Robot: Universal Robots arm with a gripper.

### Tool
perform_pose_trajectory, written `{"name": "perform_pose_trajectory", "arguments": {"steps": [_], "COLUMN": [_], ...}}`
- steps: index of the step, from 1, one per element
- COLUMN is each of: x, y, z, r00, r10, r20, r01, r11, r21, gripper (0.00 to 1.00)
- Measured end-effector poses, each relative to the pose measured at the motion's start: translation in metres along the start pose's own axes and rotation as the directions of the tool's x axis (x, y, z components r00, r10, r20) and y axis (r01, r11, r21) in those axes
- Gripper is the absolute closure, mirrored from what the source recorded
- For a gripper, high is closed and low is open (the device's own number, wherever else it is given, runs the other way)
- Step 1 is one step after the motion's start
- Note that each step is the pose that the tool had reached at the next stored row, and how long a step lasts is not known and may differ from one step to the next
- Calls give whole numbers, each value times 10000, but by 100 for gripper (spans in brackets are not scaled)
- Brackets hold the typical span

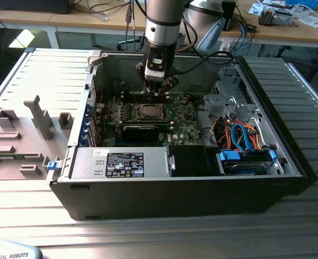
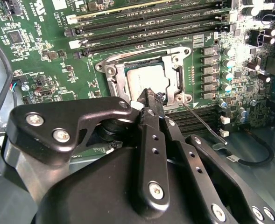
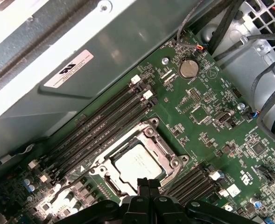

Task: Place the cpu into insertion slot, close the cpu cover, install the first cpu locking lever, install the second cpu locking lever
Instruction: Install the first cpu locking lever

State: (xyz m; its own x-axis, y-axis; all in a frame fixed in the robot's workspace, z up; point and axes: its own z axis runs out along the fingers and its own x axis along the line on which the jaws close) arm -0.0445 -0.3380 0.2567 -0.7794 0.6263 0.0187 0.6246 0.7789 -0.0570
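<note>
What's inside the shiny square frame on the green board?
The grey cpu shows through the cpu cover. The insertion slot underneath is hidden, and the claw covers one edge.

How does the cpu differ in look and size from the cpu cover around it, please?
The cpu is a solid plate with a pale, matte grey top, whereas the cpu cover is a shinier open frame with a square window. The cpu cover is the larger of the two, and its rim lies outside the cpu's edges. Both are squarish, silvery and lie flat, the cpu showing through the cover's window.
</note>
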Motion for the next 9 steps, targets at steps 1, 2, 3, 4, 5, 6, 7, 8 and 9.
{"name": "perform_pose_trajectory", "arguments": {"steps": [1, 2, 3, 4, 5, 6, 7, 8, 9], "x": [-1, -3, -4, -5, -7, -8, -9, -10, -10], "y": [-1, -4, -5, -6, -9, -10, -11, -12, -12], "z": [0, 0, 0, 0, 0, 1, 1, 1, 1], "r00": [10000, 10000, 10000, 10000, 10000, 10000, 10000, 10000, 10000], "r10": [-2, -6, -8, -11, -14, -15, -17, -19, -21], "r20": [-6, -18, -25, -30, -40, -46, -52, -55, -58], "r01": [2, 6, 8, 10, 14, 15, 16, 18, 21], "r11": [10000, 10000, 10000, 10000, 10000, 10000, 10000, 10000, 10000], "r21": [-8, -23, -31, -39, -51, -60, -67, -70, -74], "gripper": [89, 89, 89, 89, 89, 89, 89, 89, 89]}}
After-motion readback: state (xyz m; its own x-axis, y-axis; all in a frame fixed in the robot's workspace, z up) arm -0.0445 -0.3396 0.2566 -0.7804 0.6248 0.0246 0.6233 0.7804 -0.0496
